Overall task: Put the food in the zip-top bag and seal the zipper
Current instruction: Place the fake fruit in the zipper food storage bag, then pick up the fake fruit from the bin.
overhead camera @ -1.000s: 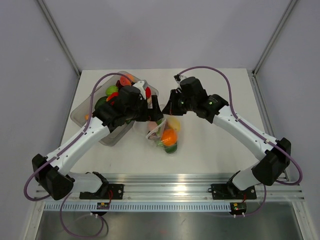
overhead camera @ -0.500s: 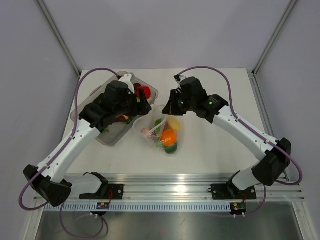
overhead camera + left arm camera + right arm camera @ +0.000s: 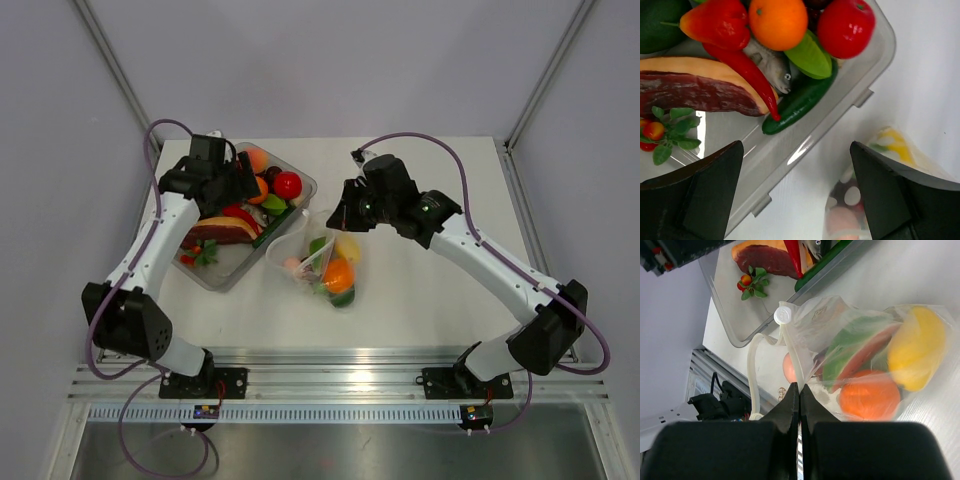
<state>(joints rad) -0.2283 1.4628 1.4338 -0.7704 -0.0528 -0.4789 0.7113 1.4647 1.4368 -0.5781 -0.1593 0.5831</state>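
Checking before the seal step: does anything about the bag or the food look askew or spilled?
Nothing has spilled. The zip-top bag is held upright with its zipper unsealed and bowed where the right gripper pinches it; a peach-pink piece sits close to that open mouth.

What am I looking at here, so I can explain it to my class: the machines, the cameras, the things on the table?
Two robot arms are bolted at the near edge of a white table. One picture looks down from above; the other two come from a camera on each wrist, so the dark shapes at the bottom are that arm's own fingers. On the table are a clear tray of toy food and a zip-top bag with an orange piece and a yellow piece inside. The right gripper is shut on the bag's mouth edge. The left gripper is open and empty above the tray.
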